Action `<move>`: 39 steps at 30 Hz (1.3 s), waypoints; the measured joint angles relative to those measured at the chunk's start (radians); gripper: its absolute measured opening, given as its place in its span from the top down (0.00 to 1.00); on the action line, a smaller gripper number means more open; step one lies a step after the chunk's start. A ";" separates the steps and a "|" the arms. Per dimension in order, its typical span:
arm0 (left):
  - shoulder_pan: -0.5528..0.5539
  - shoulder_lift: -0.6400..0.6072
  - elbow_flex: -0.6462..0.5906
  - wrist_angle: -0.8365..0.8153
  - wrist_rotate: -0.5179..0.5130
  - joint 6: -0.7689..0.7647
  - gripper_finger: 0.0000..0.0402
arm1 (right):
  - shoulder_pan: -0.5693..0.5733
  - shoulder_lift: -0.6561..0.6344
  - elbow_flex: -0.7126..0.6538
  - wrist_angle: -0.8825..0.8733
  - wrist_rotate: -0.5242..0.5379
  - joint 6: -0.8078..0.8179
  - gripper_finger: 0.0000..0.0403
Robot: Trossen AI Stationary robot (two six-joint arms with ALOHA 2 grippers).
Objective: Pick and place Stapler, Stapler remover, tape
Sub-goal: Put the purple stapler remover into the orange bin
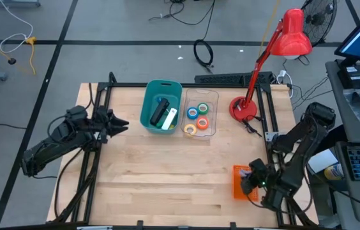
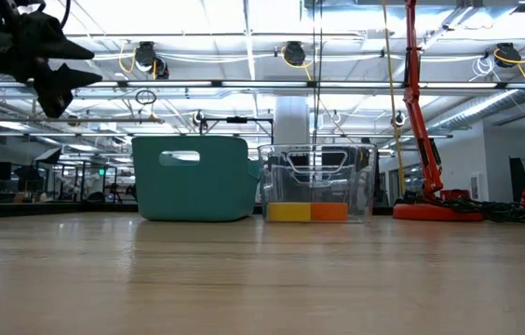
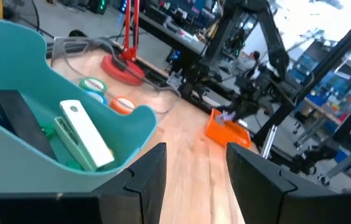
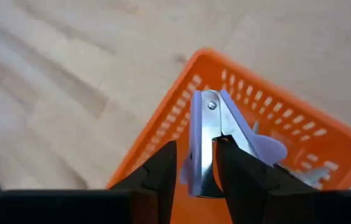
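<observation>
My right end effector (image 4: 195, 163) is closed on the Stapler remover (image 4: 216, 134), its steel jaws and lilac handles pinched between my fingers (image 4: 157, 171) directly above the orange basket (image 4: 287, 134). The basket sits just beneath, on the worktop (image 1: 167, 179). Well beyond it stand the clear bin (image 1: 200, 115) holding the tape (image 1: 196, 119) rolls, then the teal bin (image 1: 159, 106) with the black Stapler (image 1: 159, 112), and the red lamp (image 1: 276, 57) off to one side. My left end effector (image 3: 194, 180) hovers part-open, empty, near the teal bin.
</observation>
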 joint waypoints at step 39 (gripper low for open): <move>0.000 0.000 0.000 0.208 -0.019 -0.089 0.58 | 0.071 -0.205 -0.313 0.610 0.010 -0.271 0.89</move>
